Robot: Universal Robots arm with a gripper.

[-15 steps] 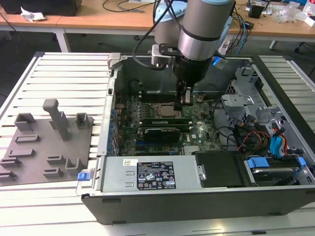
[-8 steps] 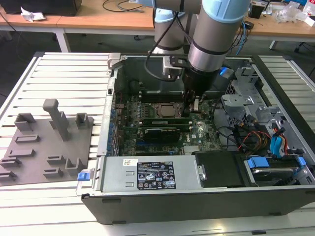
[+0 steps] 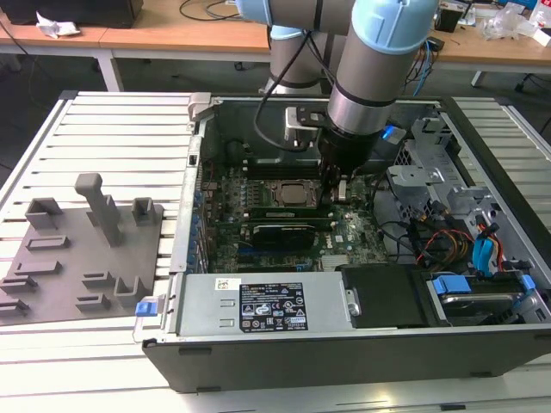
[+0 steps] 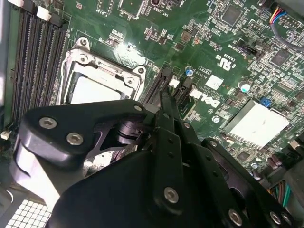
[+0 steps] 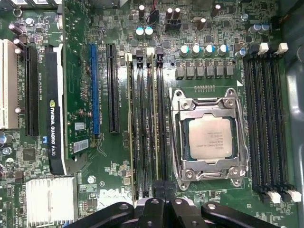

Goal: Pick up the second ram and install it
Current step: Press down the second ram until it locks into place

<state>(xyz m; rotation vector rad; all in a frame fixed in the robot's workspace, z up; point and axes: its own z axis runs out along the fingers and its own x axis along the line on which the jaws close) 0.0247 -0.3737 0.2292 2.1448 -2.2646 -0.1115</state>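
on the slatted tabletop (image 3: 103,129) the open computer case (image 3: 344,344) lies flat. my gripper (image 5: 159,192) hangs low over the second ram (image 5: 154,118), seated upright in its slot just beside the processor socket (image 5: 211,137). my fingers are shut on nothing.

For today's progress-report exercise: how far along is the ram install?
Looks done: the pick-up, probably, since the claw is down at the slots beside the CPU. In hand: seating; a ram stands in a slot in line with the claw. Left: whether it is latched home cannot be told.

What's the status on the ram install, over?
Gripper down inside the open computer case, over the motherboard's memory slots beside the CPU socket. Fingers shut, empty. Ram standing in a slot, edge-on below the gripper. Nothing obstructing.
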